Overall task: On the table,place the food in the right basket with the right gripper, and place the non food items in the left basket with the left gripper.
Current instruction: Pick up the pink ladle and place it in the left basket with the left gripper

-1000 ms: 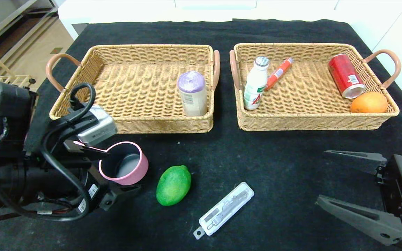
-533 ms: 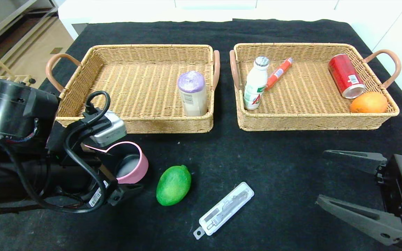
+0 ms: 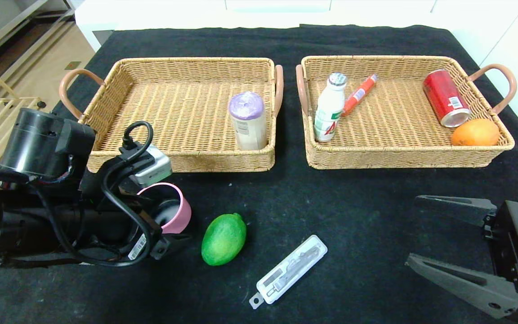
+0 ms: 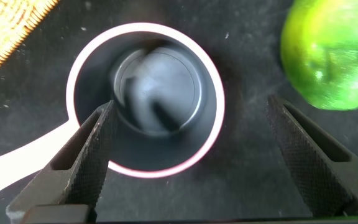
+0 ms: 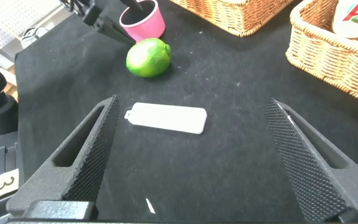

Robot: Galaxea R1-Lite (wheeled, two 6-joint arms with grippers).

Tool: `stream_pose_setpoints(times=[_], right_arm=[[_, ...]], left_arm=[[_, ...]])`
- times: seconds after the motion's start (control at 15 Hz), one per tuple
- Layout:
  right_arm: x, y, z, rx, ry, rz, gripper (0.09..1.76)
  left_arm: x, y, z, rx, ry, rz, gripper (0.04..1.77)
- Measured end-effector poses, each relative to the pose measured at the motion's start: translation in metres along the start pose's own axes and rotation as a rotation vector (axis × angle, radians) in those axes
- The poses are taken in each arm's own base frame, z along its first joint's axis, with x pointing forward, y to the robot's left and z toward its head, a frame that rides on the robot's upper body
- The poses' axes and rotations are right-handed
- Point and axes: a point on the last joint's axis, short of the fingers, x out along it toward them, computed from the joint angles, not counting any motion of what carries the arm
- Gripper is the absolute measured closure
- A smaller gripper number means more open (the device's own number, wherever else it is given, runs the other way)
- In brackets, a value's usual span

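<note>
- Hovering over the pink cup (image 3: 172,211) with jaws spread wide: left gripper (image 4: 194,155), one finger (image 4: 82,158) across the cup's rim on the handle side, the other finger (image 4: 312,155) out over the black cloth (image 3: 331,193) between cup and green mango (image 3: 223,239); nothing gripped.
- Standing upright on the cloth just in front of the left basket (image 3: 106,90), dark inside, pale handle sticking out to one side.
- Lying just beside the cup, toward the right: green mango, apart from it.
- Lying flat and slantwise near the mango, closer to the front edge: white plastic case (image 3: 288,271).
- Resting inside the left basket against its front right corner: purple-capped canister (image 3: 247,120), upright.
- Sitting in the right basket (image 3: 403,158): white bottle (image 3: 329,108) upright at the left wall, orange-red tube (image 3: 359,94) lying just beside it, red can (image 3: 445,97) on its side, orange (image 3: 475,132) touching the can in the front right corner.
- Waiting low at the front right of the table, well apart from every item: right gripper (image 5: 194,155), jaws wide apart and holding nothing, aimed toward the white case.
</note>
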Motion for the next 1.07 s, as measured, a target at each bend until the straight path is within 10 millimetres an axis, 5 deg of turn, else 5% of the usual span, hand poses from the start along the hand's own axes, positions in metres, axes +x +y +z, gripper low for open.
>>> stream_pose_setpoints(times=[0.4,0.87,0.93,1.07], right_arm=[[0.001,-0.001,0.0,0.002,0.003,-0.001,0.14],[0.002,-0.002,-0.003,0.009,0.012,-0.001,0.14],[0.003,-0.002,-0.003,0.01,0.014,0.0,0.14],[0.003,-0.002,-0.004,0.011,0.017,0.002,0.14]], left_arm=[[0.017,0.002,-0.003,-0.009,0.026,-0.001,0.15],[0.019,0.001,-0.006,-0.01,0.045,-0.009,1.14],[0.019,0.001,-0.005,-0.009,0.041,-0.003,1.68],[0.019,0.001,-0.005,-0.01,0.043,-0.007,1.63]])
